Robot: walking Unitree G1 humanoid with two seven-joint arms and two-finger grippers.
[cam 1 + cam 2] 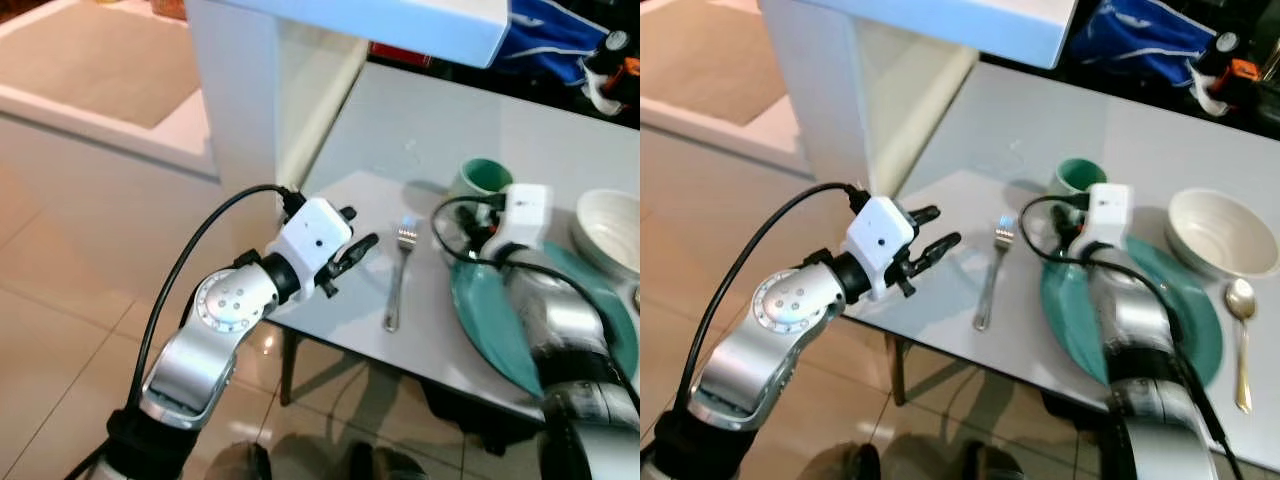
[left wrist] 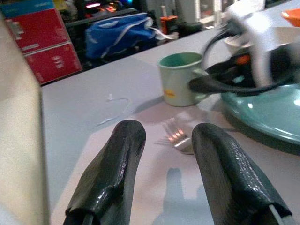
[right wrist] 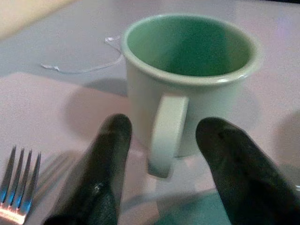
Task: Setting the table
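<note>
The right gripper [image 3: 161, 176], fingers spread, is straddling the mug [image 3: 187, 79] handle just ahead; glazed ceramic looks rigid, slippery, breakable.

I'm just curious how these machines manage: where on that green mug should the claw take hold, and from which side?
Probably by the handle of the green mug. The mug stands upright and its handle faces the right claw, whose open fingers already straddle it, so coming straight in from the robot's side suits.
</note>
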